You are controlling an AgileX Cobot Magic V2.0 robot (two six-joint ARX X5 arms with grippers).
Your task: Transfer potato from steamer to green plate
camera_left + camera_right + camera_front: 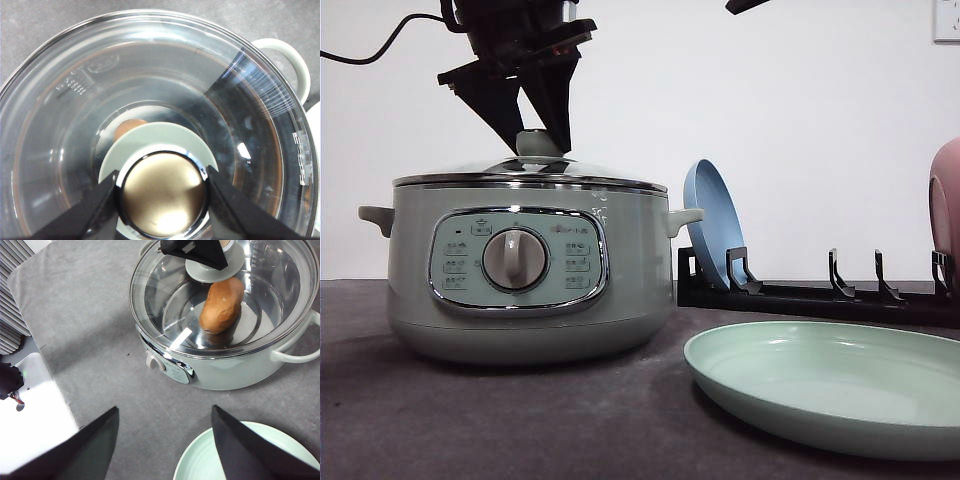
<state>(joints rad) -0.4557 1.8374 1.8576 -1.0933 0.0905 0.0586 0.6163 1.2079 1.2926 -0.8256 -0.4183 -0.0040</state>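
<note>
The steamer (520,300) stands on the left of the grey table with its glass lid (165,300) on. Through the glass the brown-orange potato (221,305) lies on the bottom, and a small part of the potato (129,128) shows past the knob. My left gripper (541,140) hangs over the lid, its fingers (100,210) pressed on both sides of the lid knob (162,192). The green plate (830,385) lies bare at the front right, beside the steamer. My right gripper (165,445) hovers open above the table between plate (200,460) and steamer (215,375), holding nothing.
Behind the green plate a black dish rack (820,295) holds an upright blue plate (712,220) and, at the far right, a pink dish (948,200). A white block (35,415) sits near the table's edge on the steamer's dial side.
</note>
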